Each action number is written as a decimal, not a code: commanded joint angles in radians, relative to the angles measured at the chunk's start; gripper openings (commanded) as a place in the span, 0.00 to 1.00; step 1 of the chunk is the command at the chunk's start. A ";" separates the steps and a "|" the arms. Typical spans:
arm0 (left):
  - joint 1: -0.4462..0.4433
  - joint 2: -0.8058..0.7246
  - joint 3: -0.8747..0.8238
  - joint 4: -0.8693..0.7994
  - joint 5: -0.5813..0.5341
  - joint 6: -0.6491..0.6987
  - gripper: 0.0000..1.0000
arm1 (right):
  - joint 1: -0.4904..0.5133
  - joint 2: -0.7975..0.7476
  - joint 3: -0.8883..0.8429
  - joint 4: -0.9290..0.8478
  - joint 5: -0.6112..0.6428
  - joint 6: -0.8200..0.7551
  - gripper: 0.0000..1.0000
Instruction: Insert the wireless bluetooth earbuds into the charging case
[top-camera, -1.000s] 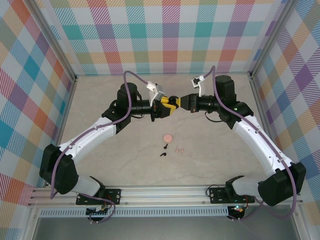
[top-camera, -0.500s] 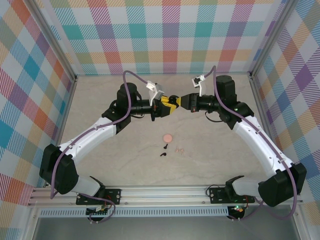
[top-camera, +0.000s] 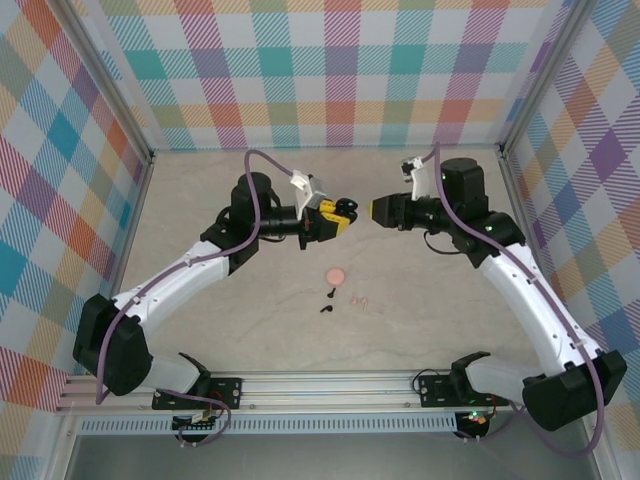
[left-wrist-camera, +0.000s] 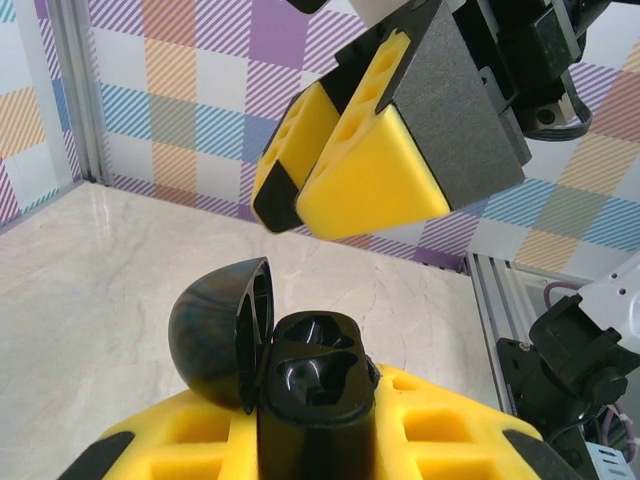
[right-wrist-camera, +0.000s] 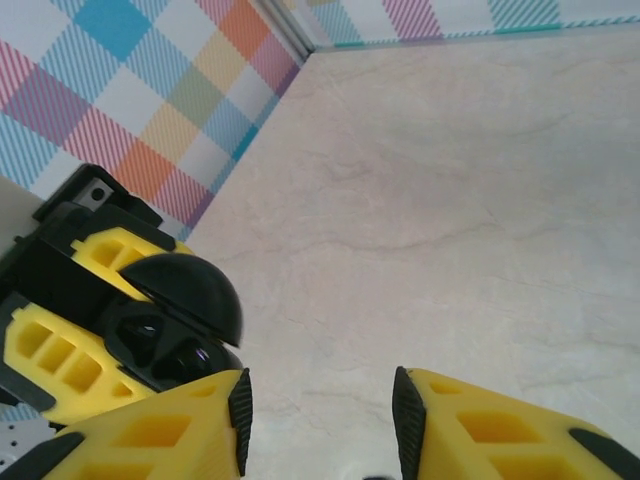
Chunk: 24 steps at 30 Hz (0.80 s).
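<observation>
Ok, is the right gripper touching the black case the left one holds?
Apart. The top view shows a plain gap between the right gripper and the open black case clamped in the left gripper.

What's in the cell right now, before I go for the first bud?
black charging case: one, black, lid open, held above the table in the left gripper
pink case: one, pink and round, on the table at mid-workspace
black earbuds: two, black, on the table just on the near side of the pink case
pink earbuds: two, pale pink, on the table right of the black earbuds
table: one, beige with a marble look
walls: multicoloured plaid, on three sides
left gripper: yellow pads, shut on the black charging case
right gripper: yellow pads, open and empty, facing the black charging case but apart from it
</observation>
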 joint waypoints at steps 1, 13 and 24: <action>0.016 -0.050 -0.023 0.015 0.019 0.009 0.13 | -0.007 -0.015 0.008 -0.112 0.071 -0.074 0.46; 0.125 -0.130 -0.119 0.116 0.073 -0.123 0.13 | 0.013 0.128 -0.143 -0.176 -0.031 0.024 0.52; 0.157 -0.235 -0.203 0.115 0.024 -0.162 0.14 | 0.165 0.246 -0.277 -0.068 -0.005 0.191 0.50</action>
